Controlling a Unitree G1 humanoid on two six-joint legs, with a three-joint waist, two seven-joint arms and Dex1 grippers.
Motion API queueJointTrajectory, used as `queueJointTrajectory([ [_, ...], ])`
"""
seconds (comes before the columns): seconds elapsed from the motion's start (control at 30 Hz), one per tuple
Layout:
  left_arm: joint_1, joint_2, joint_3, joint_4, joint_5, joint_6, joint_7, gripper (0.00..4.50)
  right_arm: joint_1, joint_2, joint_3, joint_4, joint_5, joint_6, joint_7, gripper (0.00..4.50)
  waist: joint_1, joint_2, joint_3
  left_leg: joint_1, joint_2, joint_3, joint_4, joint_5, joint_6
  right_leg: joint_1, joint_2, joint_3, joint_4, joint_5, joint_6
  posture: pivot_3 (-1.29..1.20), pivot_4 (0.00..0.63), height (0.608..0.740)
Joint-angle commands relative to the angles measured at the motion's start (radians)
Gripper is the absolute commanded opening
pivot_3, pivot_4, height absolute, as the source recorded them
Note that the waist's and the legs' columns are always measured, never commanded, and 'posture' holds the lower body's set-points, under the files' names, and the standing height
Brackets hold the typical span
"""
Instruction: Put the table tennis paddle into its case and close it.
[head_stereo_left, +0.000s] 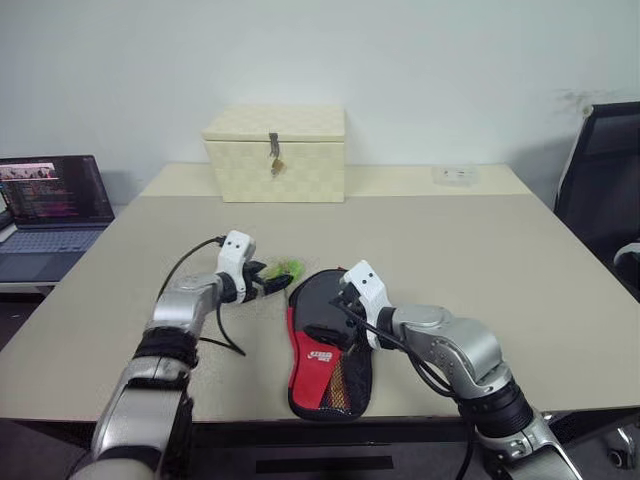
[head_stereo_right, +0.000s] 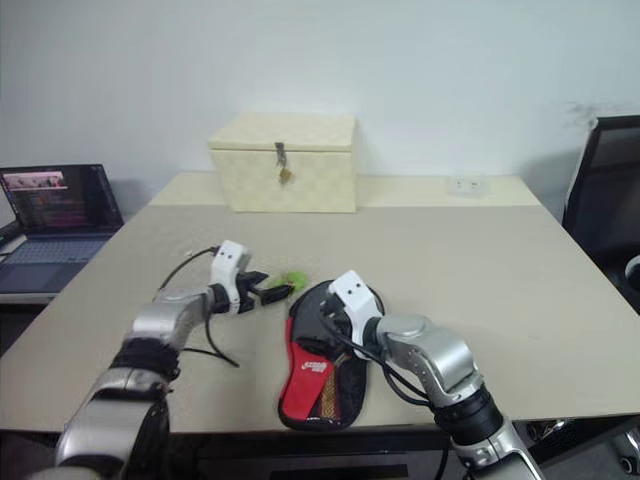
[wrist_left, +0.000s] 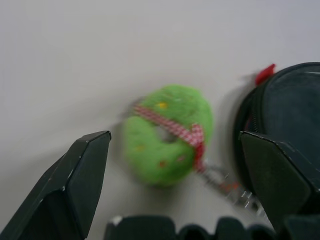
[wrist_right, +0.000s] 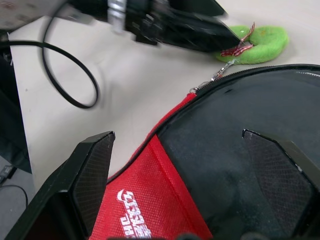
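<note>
Case (head_stereo_left: 322, 352) black and red, white logo; pull (wrist_left: 167, 132) green.

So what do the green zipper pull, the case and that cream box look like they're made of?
The green zipper pull looks like fuzzy felt or plush, with a checked ribbon. The case looks like woven fabric, with a glossier black panel. The cream box looks woven, with a metal latch.

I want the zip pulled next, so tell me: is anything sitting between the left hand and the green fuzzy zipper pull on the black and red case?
Nothing visible is. The left hand, fingers open, points straight at the green fuzzy ring-shaped zipper pull on bare table, beside the black and red fabric case.
</note>
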Motion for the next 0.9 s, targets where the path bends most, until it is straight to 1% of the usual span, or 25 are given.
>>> queueJointTrajectory([
  [0.03,-0.084,-0.014,0.015,0.174,0.039,-0.082,0.024,4.48,-0.006,0.001,0.001,-0.041,-0.007,-0.003,-0.008,4.5,-0.002,0.0,0.0,0.0,0.0,0.0,0.0,0.0,0.0,0.0,0.0,0.0,0.0,0.0,0.0,0.0,0.15,0.74],
  [0.13,-0.114,-0.031,0.014,0.276,0.071,-0.125,0.06,4.48,-0.003,-0.005,-0.002,-0.046,-0.011,0.001,-0.012,4.5,-0.001,0.0,0.0,0.0,0.0,0.0,0.0,0.0,0.0,0.0,0.0,0.0,0.0,0.0,0.0,0.0,0.15,0.74],
  [0.23,-0.123,-0.04,0.021,0.317,0.084,-0.15,0.069,4.48,-0.004,-0.003,-0.011,-0.046,-0.014,-0.003,-0.019,4.5,-0.001,0.0,0.0,0.0,0.0,-0.001,0.0,0.0,0.0,0.0,0.0,0.0,0.001,0.0,0.0,0.0,0.15,0.74],
  [0.27,-0.122,-0.043,0.024,0.323,0.087,-0.156,0.069,4.32,-0.006,-0.001,-0.014,-0.043,-0.016,-0.008,-0.022,4.5,-0.001,0.0,0.0,0.001,0.0,0.0,0.001,0.0,0.0,0.0,0.0,0.0,0.002,0.0,0.0,0.0,0.15,0.74],
  [0.33,-0.119,-0.048,0.031,0.329,0.09,-0.163,0.071,3.92,-0.013,0.006,-0.017,-0.03,-0.026,-0.028,-0.028,4.5,-0.001,0.0,0.0,0.001,0.0,-0.001,0.001,0.0,0.0,0.0,0.0,0.0,0.003,0.0,0.0,0.0,0.15,0.74],
  [0.37,-0.116,-0.05,0.035,0.331,0.091,-0.166,0.072,3.63,-0.022,0.012,-0.015,-0.016,-0.034,-0.042,-0.03,4.5,-0.001,0.0,0.0,0.001,0.0,-0.001,0.001,0.0,0.0,0.0,0.0,0.0,0.003,0.0,0.0,0.0,0.15,0.74],
  [0.4,-0.112,-0.052,0.038,0.331,0.092,-0.169,0.071,3.22,-0.03,0.019,-0.011,0.001,-0.043,-0.056,-0.032,4.5,-0.001,0.0,0.0,0.001,0.0,-0.001,0.001,0.0,0.0,0.0,0.0,0.0,0.003,0.0,0.0,0.0,0.15,0.74],
  [0.5,-0.104,-0.054,0.048,0.329,0.1,-0.173,0.072,2.19,-0.057,0.045,0.005,0.063,-0.07,-0.097,-0.038,4.5,-0.001,0.0,0.0,0.001,0.0,-0.001,0.001,0.0,0.0,0.0,0.0,0.0,0.002,0.0,0.0,0.0,0.15,0.74],
  [0.63,-0.09,-0.054,0.058,0.323,0.103,-0.172,0.077,0.76,-0.079,0.088,0.047,0.205,-0.123,-0.179,-0.029,4.5,-0.001,-0.001,-0.001,0.001,0.001,-0.001,0.001,0.0,0.0,0.0,0.0,0.0,0.003,0.0,0.0,0.0,0.15,0.74],
  [0.7,-0.084,-0.054,0.059,0.319,0.104,-0.172,0.074,0.22,-0.083,0.101,0.062,0.265,-0.146,-0.214,-0.024,4.5,-0.002,-0.001,-0.001,0.002,0.001,0.0,0.001,0.0,0.0,0.0,0.0,0.0,0.004,0.0,0.0,0.0,0.15,0.74],
  [0.73,-0.082,-0.054,0.06,0.317,0.105,-0.17,0.073,0.09,-0.082,0.105,0.072,0.303,-0.162,-0.225,-0.025,4.5,-0.002,-0.001,-0.001,0.002,0.001,-0.001,0.002,0.001,0.0,0.0,0.0,0.0,0.005,0.0,0.0,0.0,0.15,0.74],
  [0.8,-0.08,-0.053,0.061,0.314,0.108,-0.17,0.075,0.08,-0.078,0.108,0.085,0.346,-0.187,-0.231,-0.028,4.5,-0.003,-0.001,-0.001,0.002,0.001,-0.001,0.002,0.001,-0.001,0.0,0.0,0.0,0.005,0.0,0.0,0.0,0.15,0.74],
  [0.9,-0.091,-0.048,0.052,0.323,0.131,-0.19,0.122,0.08,-0.059,0.098,0.088,0.35,-0.208,-0.213,-0.028,4.5,-0.004,-0.001,-0.002,0.003,0.001,0.0,0.002,0.001,-0.001,0.001,0.0,0.0,0.006,0.0,0.0,0.0,0.15,0.74],
])
